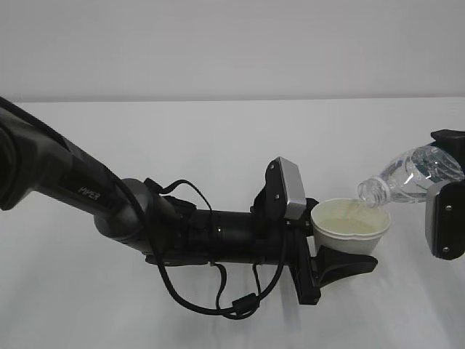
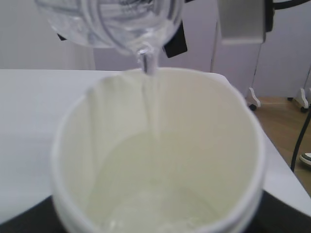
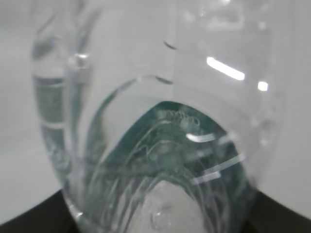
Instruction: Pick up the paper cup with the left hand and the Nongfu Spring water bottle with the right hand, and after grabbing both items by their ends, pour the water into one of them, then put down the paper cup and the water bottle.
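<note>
The white paper cup (image 1: 352, 231) is held upright above the table, and my left gripper (image 1: 347, 251) is shut on its lower part. My right gripper (image 1: 452, 171) is shut on the base end of the clear Nongfu Spring water bottle (image 1: 409, 174), which is tilted with its open mouth over the cup's rim. A thin stream of water (image 2: 151, 99) falls from the bottle (image 2: 109, 19) into the cup (image 2: 204, 145), where a little water lies at the bottom. In the right wrist view the bottle (image 3: 146, 121) fills the frame between dark fingers (image 3: 279, 216).
The white table (image 1: 218, 145) stretches under both arms, with a plain pale wall behind. Loose black cables (image 1: 211, 302) hang from the left arm. In the left wrist view the table's right edge drops to a wooden floor with a stand's castors (image 2: 252, 103).
</note>
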Robot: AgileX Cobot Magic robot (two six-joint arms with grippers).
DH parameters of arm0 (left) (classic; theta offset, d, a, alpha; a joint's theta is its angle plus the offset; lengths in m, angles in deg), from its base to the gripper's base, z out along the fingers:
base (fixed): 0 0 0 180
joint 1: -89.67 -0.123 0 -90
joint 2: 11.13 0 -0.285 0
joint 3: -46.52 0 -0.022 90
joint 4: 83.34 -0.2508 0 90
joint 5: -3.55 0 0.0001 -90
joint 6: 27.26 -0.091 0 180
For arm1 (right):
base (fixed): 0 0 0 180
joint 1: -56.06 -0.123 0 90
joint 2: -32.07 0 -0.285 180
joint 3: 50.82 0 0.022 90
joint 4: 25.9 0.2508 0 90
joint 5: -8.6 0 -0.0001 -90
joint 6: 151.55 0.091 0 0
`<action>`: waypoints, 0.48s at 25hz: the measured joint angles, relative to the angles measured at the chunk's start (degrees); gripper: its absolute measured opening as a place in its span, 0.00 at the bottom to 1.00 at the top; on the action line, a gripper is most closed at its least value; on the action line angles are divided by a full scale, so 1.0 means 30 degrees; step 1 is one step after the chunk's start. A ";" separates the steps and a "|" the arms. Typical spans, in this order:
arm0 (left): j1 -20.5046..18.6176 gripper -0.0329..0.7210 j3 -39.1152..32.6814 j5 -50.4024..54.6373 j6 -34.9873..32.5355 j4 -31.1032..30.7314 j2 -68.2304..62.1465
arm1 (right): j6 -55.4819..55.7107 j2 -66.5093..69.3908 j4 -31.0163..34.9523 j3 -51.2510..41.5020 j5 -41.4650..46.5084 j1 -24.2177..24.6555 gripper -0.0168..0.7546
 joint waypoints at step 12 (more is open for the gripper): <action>0.0000 0.63 0.0000 0.0000 0.0000 0.0000 0.0000 | -0.0031 0.0000 0.0000 0.0000 0.0037 0.0000 0.55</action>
